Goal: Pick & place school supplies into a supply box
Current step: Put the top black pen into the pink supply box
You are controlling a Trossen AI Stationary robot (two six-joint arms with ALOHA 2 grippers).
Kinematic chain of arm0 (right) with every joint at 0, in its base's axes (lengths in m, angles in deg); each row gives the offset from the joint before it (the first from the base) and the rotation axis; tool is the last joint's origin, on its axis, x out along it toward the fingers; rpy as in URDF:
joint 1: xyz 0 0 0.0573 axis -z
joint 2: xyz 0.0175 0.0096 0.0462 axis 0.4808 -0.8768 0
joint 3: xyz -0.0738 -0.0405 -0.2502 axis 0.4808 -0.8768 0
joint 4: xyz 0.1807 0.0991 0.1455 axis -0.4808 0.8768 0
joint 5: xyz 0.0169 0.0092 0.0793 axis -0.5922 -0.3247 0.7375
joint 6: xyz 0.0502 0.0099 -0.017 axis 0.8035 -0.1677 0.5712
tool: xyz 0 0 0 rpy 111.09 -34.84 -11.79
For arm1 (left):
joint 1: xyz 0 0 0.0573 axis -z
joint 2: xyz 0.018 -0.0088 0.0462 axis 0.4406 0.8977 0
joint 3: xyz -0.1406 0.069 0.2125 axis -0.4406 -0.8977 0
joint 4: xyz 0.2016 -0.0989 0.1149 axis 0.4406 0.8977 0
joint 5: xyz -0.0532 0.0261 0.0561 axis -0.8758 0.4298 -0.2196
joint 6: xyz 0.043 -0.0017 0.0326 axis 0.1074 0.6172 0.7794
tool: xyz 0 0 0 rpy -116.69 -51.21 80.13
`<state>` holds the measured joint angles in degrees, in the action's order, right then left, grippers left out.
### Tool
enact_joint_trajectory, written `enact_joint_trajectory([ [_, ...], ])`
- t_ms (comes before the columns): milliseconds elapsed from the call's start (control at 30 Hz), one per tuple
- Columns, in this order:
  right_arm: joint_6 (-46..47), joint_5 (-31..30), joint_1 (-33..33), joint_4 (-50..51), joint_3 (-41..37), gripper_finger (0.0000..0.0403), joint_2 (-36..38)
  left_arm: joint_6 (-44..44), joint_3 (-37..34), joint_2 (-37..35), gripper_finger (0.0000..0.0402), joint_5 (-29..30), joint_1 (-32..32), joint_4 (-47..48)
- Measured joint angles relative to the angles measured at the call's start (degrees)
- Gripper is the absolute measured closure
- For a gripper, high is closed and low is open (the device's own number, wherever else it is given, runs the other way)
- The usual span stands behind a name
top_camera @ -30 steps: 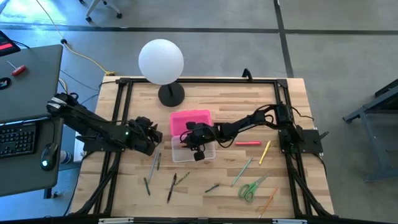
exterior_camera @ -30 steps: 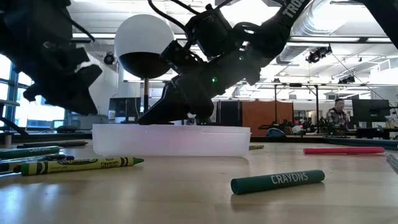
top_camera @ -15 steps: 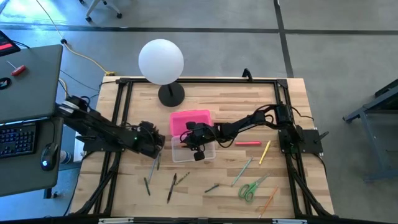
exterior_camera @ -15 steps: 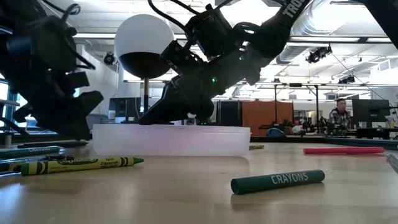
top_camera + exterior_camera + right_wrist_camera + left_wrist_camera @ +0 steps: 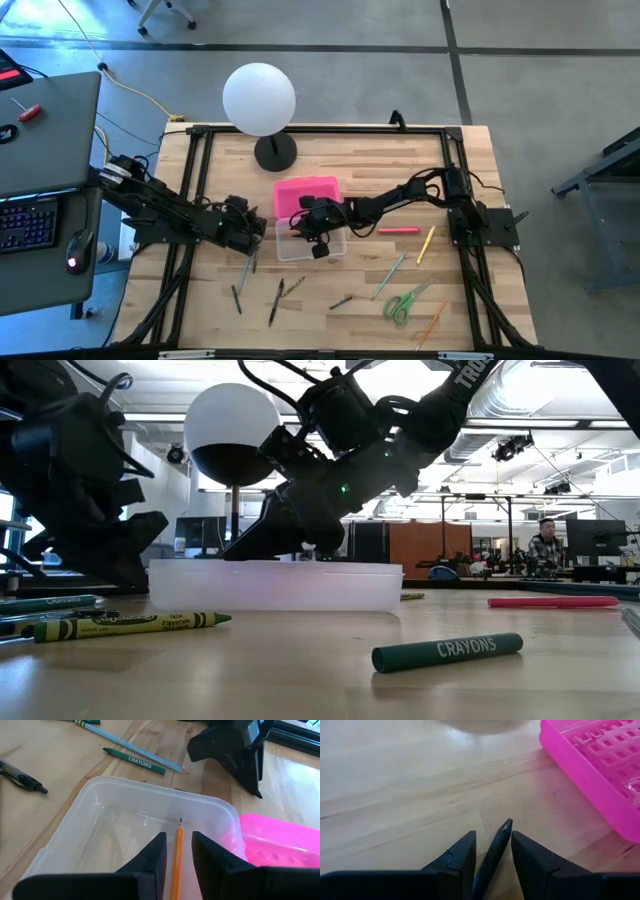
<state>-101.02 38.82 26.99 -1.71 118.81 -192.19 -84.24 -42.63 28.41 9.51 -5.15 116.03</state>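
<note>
A: Where the right gripper point(image 5: 174, 851) hangs over the clear supply box point(image 5: 125, 815), what's it got?

B: Fingers part open around an orange pencil point(image 5: 176, 855). Long axis runs fwd betw the fingers, tip aimed at the box's far wall, the pink lid point(image 5: 280, 845) off to the right. Box sits mid-table, lid touching its far side in the high view.

A: And the left gripper point(image 5: 492, 851)?

B: Part open around a dark pen point(image 5: 491, 859), tip poking out past the fingertips, pointing across bare wood w/ the lid's corner just beside. It's low over the table, just left of the box.

A: Changed vs a sec ago?

B: Left arm point(image 5: 170, 210) has dropped, now closer to the table. Right arm point(image 5: 390, 205) hasn't budged.

A: Poses?

B: Left stretches low from the table's left edge. Right reaches in from the right side, wrist tipped down over the box. Green crayon point(image 5: 134, 761), blue pencil point(image 5: 131, 749) & black pen point(image 5: 22, 775) lie on the wood beyond the box.
</note>
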Motion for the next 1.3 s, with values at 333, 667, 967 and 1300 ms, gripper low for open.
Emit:
enact_joint_trajectory([
  [333, -0.96, 0.00, -0.01, -0.15, 0.00, 0.0331, 0.00, 3.04, -3.52, -0.22, 0.0246, -1.70, 0.11, -2.86],
  [667, -0.84, 0.01, 0.00, -0.17, 0.00, 0.0331, 0.00, 9.81, -11.37, -0.35, 0.0246, 1.30, 0.18, -14.77],
  [967, -0.63, 0.00, -0.01, -0.17, 0.00, 0.0331, 0.00, 10.94, -17.14, -0.07, 0.0246, 6.04, 5.66, -23.17],
  [1300, -0.60, 0.02, -0.01, -0.16, 0.00, 0.0331, 0.00, 10.48, -19.19, -0.04, 0.0246, 7.67, 7.54, -24.61],
])
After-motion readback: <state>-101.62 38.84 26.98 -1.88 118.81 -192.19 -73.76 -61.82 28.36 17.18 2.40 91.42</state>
